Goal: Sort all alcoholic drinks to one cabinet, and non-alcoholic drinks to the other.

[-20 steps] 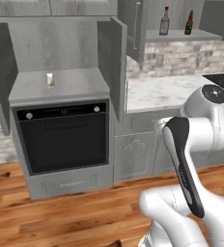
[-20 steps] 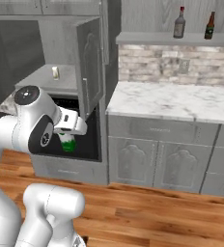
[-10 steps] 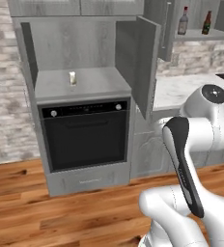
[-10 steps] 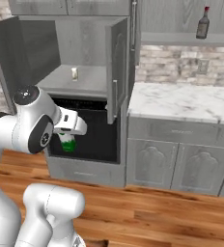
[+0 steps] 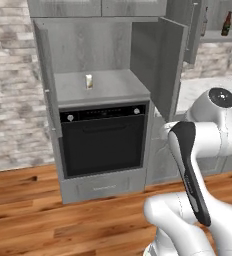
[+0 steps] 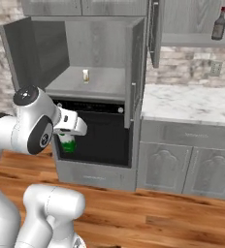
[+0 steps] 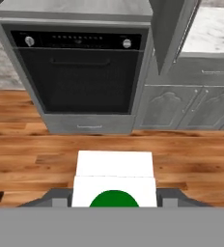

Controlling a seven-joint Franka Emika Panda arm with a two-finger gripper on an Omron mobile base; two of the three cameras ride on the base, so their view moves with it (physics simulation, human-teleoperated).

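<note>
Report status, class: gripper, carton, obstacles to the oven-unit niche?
Gripper shut on green-and-white carton. Cream carton on niche shelf. Doors open, nothing blocking.

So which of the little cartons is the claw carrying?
The green and white carton, gripped in the claw; the cream-yellow carton stands apart on the shelf above the oven.

A green-and-white boxy carton (image 7: 115,181), a small cream-yellow carton (image 5: 89,81) in the grey wood-grain cabinet niche (image 5: 100,90), a black glass-fronted oven (image 5: 102,145).

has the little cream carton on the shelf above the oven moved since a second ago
No. The cream carton sits at the same spot on the niche shelf above the oven; only the camera shifted.
</note>
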